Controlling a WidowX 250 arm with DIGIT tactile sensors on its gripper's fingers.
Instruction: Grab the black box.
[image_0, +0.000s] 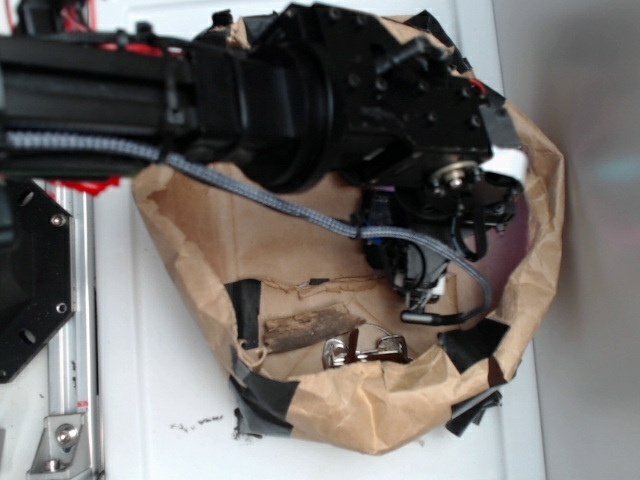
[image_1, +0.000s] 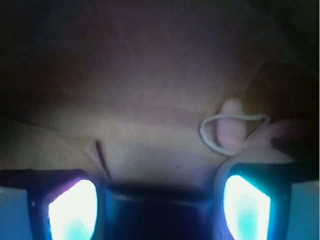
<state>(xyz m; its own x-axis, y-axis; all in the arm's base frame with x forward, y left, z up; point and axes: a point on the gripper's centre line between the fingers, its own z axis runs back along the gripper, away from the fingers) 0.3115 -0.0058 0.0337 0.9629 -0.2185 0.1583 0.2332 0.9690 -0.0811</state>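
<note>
In the wrist view the black box (image_1: 162, 212) is a dark glossy block with a rounded upper edge. It fills the whole gap between my two glowing fingertips (image_1: 72, 207), and its sides meet both pads. My gripper (image_1: 160, 200) is shut on it, low over the brown paper floor. In the exterior view the gripper (image_0: 420, 290) reaches down into the paper bag (image_0: 230, 225) on its right side. The arm hides the box there.
A pink plush (image_1: 231, 125) with a white string loop lies just beyond the right finger. In the bag are a strip of bark (image_0: 310, 328) and a metal clasp (image_0: 365, 350). Black tape (image_0: 245, 305) patches the bag walls. A black plate with screws (image_0: 30, 280) sits at left.
</note>
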